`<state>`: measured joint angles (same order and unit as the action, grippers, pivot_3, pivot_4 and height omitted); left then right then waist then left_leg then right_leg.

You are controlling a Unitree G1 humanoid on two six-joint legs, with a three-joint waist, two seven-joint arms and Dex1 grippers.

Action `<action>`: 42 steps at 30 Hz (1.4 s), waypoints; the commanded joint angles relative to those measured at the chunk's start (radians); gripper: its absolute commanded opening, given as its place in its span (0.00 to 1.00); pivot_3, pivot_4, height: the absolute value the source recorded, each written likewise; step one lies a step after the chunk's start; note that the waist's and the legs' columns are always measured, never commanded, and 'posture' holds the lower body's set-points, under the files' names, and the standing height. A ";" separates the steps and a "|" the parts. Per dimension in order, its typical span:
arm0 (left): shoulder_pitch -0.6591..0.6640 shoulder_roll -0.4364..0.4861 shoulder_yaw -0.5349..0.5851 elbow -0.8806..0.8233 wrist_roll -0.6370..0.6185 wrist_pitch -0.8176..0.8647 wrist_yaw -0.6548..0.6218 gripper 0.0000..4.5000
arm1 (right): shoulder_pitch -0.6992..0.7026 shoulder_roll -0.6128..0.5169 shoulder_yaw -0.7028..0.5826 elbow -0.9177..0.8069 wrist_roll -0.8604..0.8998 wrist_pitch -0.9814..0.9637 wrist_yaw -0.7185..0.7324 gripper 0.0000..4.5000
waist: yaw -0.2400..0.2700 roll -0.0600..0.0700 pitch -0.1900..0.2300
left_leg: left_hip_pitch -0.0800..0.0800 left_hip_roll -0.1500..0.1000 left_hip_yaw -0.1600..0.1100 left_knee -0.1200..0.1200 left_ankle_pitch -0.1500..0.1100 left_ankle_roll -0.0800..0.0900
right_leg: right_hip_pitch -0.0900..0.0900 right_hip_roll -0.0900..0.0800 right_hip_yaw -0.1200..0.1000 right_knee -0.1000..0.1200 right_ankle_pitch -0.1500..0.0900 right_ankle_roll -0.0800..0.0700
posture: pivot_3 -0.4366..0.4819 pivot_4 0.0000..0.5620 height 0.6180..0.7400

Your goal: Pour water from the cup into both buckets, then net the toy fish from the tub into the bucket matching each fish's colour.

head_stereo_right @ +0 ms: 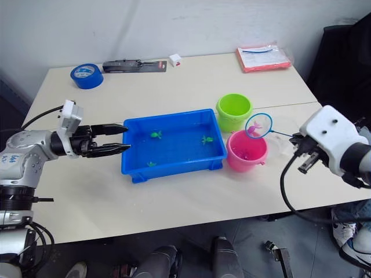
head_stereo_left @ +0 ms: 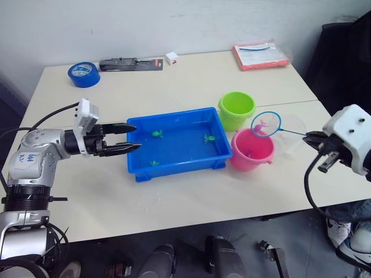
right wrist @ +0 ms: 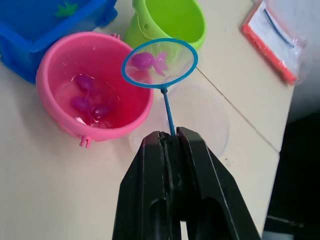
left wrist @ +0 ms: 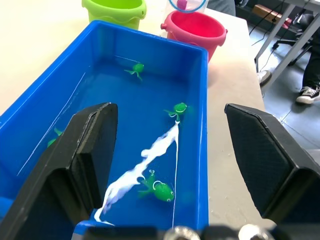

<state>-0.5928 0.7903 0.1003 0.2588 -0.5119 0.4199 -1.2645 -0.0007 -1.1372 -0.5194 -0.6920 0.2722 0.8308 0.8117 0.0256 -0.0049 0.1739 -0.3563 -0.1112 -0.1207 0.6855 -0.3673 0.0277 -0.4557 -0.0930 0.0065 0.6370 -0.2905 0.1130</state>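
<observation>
Swimming in the shallow blue plastic tub [head_stereo_left: 174, 168] are four green toy fish [head_stereo_left: 157, 134]; three magenta ones [right wrist: 82, 82] are lying in the pink bucket [right wrist: 55, 70]. Right gripper [right wrist: 170, 137] is clenching the blue-rimmed net [right wrist: 160, 62] carrying one magenta fish [right wrist: 145, 61]; left gripper [head_stereo_left: 132, 137] is gaping empty.

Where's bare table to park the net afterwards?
Free: the near strip in front of the tub, and the wide patch between the tub and the tape roll. Crowded: the right side, where the green bucket, pink bucket and cup cluster.

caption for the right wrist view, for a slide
Right hand shut on the net, a pink fish in it, above the pink bucket.
</observation>
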 commanded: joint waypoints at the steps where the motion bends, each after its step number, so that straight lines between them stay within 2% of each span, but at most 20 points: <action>1: -0.036 -0.005 0.005 0.024 0.011 -0.028 -0.018 0.82 | 0.061 -0.042 -0.055 -0.031 -0.123 -0.181 0.035 0.18 | 0.000 0.000 0.000 | 0.000 0.000 0.000 0.000 0.000 0.000 | 0.000 0.000 0.000 0.000 0.000 0.000 | 0.48 0.27 1.00; 5: -0.054 -0.013 0.000 0.047 0.022 -0.041 -0.028 0.82 | 0.127 -0.066 -0.074 -0.001 -0.241 -0.346 0.068 0.18 | -0.002 0.000 0.000 | 0.000 0.000 0.000 0.001 0.000 0.000 | 0.000 0.000 0.000 0.000 0.000 0.001 | 0.48 0.27 1.00; 16: -0.078 -0.038 -0.002 0.077 0.046 -0.052 -0.037 0.82 | 0.136 -0.083 -0.068 0.086 -0.455 -0.723 0.085 0.18 | -0.003 0.000 0.000 | 0.001 0.000 0.001 0.002 0.000 0.000 | 0.000 0.000 -0.001 0.000 0.000 0.001 | 0.48 0.27 1.00; 25: -0.080 -0.045 -0.002 0.090 0.053 -0.064 -0.042 0.82 | 0.201 -0.039 -0.135 0.178 -0.570 -1.045 0.083 0.18 | -0.004 0.000 0.000 | 0.001 0.000 0.002 0.003 0.000 0.000 | 0.000 0.001 -0.001 0.001 0.000 0.001 | 0.48 0.27 1.00; 33: -0.082 -0.051 -0.007 0.097 0.056 -0.072 -0.048 0.82 | 0.200 0.015 -0.138 0.208 -0.662 -1.217 -0.002 0.18 | -0.004 0.000 0.000 | 0.001 -0.001 0.002 0.006 0.000 0.000 | 0.001 0.001 -0.001 0.003 0.000 0.001 | 0.48 0.27 1.00; 42: -0.093 -0.058 -0.015 0.108 0.064 -0.073 -0.060 0.82 | 0.193 0.069 -0.161 0.234 -0.767 -1.326 -0.119 0.18 | -0.004 0.000 0.000 | 0.001 -0.001 0.003 0.007 0.000 0.000 | 0.000 0.001 -0.001 0.006 0.000 0.001 | 0.48 0.27 1.00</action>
<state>-0.6629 0.7271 0.0802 0.3696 -0.4513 0.3589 -1.3126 0.2041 -1.0751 -0.6392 -0.4577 -0.4870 -0.4801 0.7192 0.0214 -0.0052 0.1737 -0.3551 -0.1126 -0.1173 0.6934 -0.3673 0.0278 -0.4554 -0.0921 0.0058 0.6427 -0.2902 0.1135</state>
